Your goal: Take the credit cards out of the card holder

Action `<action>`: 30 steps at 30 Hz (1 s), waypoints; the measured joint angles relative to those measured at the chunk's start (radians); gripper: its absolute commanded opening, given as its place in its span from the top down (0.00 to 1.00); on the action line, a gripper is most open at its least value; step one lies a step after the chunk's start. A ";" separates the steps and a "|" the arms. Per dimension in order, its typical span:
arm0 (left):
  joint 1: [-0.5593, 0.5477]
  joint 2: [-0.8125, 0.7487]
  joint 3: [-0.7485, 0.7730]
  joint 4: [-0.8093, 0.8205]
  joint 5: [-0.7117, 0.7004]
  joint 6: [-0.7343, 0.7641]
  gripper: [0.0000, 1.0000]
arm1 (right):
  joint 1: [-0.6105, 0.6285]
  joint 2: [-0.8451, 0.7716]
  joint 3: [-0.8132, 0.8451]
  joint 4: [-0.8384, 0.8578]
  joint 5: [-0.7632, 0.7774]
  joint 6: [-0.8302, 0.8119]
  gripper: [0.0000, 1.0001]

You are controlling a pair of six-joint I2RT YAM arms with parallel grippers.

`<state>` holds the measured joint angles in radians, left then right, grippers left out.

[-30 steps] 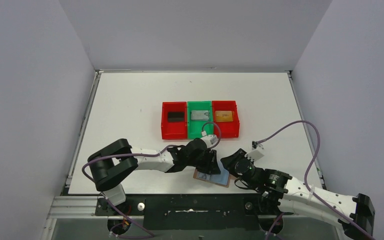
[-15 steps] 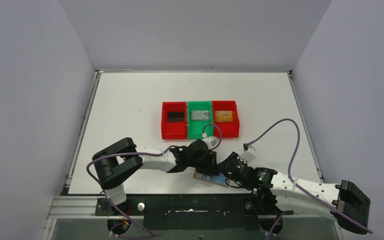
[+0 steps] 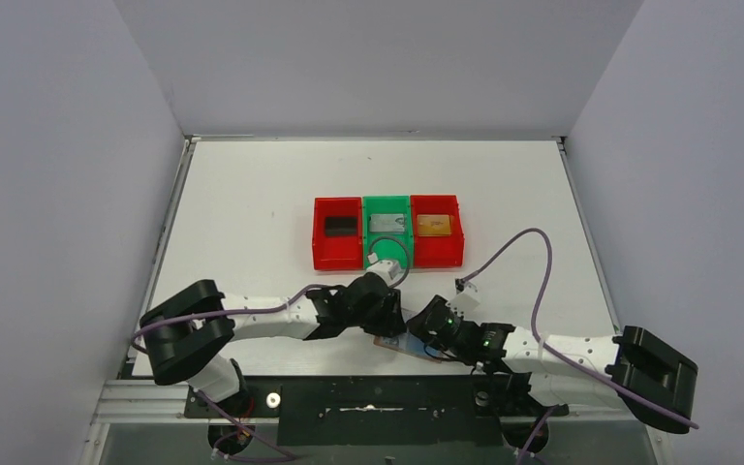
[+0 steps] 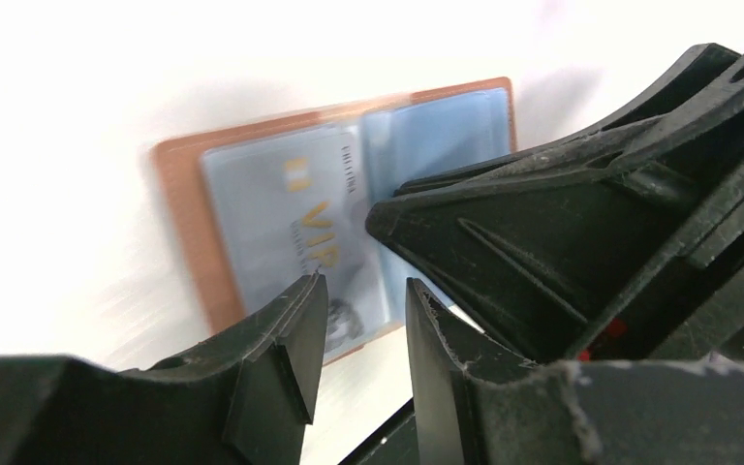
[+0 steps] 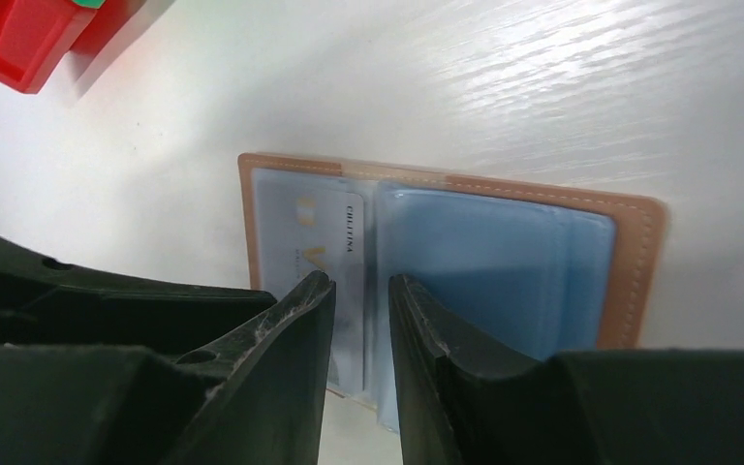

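The card holder [image 3: 403, 345] lies open near the table's front edge, tan-brown with pale blue pockets [image 5: 484, 262]. A silver-grey credit card [image 4: 281, 218] with gold lettering sits in one pocket, also seen in the right wrist view [image 5: 300, 228]. My left gripper [image 3: 390, 316] hovers over the holder's left side, its jaws slightly apart [image 4: 363, 291] with nothing between them. My right gripper [image 3: 426, 325] comes in from the right, low over the holder's fold [image 5: 360, 286], narrowly open and empty. A black card [image 3: 340, 225], a silver card [image 3: 387, 223] and a gold-orange card [image 3: 433, 225] lie in the bins.
Three bins stand in a row mid-table: a red bin [image 3: 323, 254], a green bin [image 3: 378, 254] and another red bin [image 3: 457, 247]. The table's front edge and the black rail [image 3: 368, 397] run just in front of the holder. Purple cables loop over both arms.
My right arm has stretched left and low toward the card holder. The left arm has settled lower and shifted slightly left. Both gaps look unchanged.
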<state>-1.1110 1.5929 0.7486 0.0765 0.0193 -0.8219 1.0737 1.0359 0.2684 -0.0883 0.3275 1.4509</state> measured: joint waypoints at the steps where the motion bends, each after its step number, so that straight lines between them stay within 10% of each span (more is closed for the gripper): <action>1: 0.000 -0.021 -0.011 -0.007 -0.019 -0.004 0.64 | 0.000 0.012 0.000 0.016 -0.005 -0.005 0.70; 30: 0.088 -0.335 -0.261 -0.130 -0.198 -0.102 0.62 | -0.013 0.372 0.183 0.298 -0.227 -0.277 0.71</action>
<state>-1.0233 1.2575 0.4877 -0.0540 -0.1783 -0.9241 1.0607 1.4082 0.4511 0.2092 0.1005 1.1744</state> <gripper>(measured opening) 0.376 0.291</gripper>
